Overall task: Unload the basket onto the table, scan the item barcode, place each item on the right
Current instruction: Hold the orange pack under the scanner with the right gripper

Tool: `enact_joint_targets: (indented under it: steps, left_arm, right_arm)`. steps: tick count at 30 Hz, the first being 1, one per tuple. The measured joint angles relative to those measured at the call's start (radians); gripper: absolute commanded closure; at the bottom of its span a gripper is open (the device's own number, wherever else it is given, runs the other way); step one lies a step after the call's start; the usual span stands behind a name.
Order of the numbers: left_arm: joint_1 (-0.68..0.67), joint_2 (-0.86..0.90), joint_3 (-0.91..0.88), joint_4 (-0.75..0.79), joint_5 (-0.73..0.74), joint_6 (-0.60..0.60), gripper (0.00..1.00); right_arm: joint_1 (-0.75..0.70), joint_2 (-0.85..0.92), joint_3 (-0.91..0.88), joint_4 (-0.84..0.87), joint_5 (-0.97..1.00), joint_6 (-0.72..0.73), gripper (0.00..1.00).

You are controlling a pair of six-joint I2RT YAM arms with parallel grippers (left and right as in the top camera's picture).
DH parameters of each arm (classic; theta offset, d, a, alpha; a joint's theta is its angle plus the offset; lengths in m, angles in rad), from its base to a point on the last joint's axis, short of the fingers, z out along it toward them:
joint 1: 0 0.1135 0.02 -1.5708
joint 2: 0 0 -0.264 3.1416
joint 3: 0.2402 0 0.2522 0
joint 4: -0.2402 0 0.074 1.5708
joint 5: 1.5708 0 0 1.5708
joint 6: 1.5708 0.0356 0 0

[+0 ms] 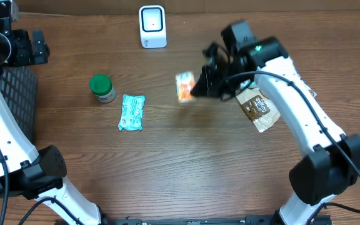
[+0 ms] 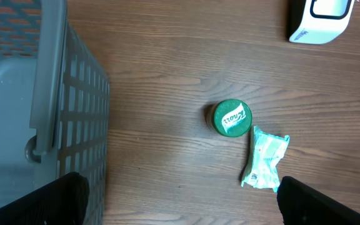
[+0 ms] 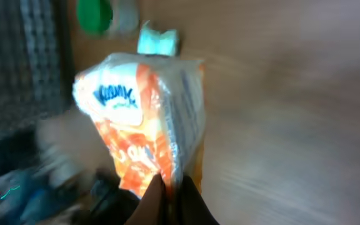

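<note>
One orange-and-white crinkly plastic packet (image 1: 184, 85), pinched in my right gripper (image 3: 169, 195).
My left gripper (image 1: 40, 47) hangs spread wide by the brown wooden worktop's (image 1: 230, 175) left edge.

Several packets are in view, among them one teal packet (image 1: 132, 112), one orange-and-white packet (image 1: 185, 86) and one brown packet (image 1: 258, 109). Alongside them there is one green-lidded jar (image 1: 102, 88), one white scanner (image 1: 152, 26) and one grey mesh basket (image 2: 83, 125).
</note>
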Motion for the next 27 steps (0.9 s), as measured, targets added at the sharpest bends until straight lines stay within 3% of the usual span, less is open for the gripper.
enact_joint_targets:
  steps: [8, 17, 27]
  left_arm:
    - [0.0, 0.0, 0.0, 0.0, 0.0, 0.0, 0.0]
    - [0.0, 0.0, 0.0, 0.0, 0.0, 0.0, 0.0]
    - [0.0, 0.0, 0.0, 0.0, 0.0, 0.0, 0.0]
  right_arm:
    - [0.077, 0.151, 0.53, -0.034, 0.595, 0.028, 0.96]
    - [0.088, 0.468, 0.602, 0.277, 0.877, -0.123, 0.96]
    - [0.153, 0.655, 0.597, 0.86, 1.071, -0.587, 0.96]
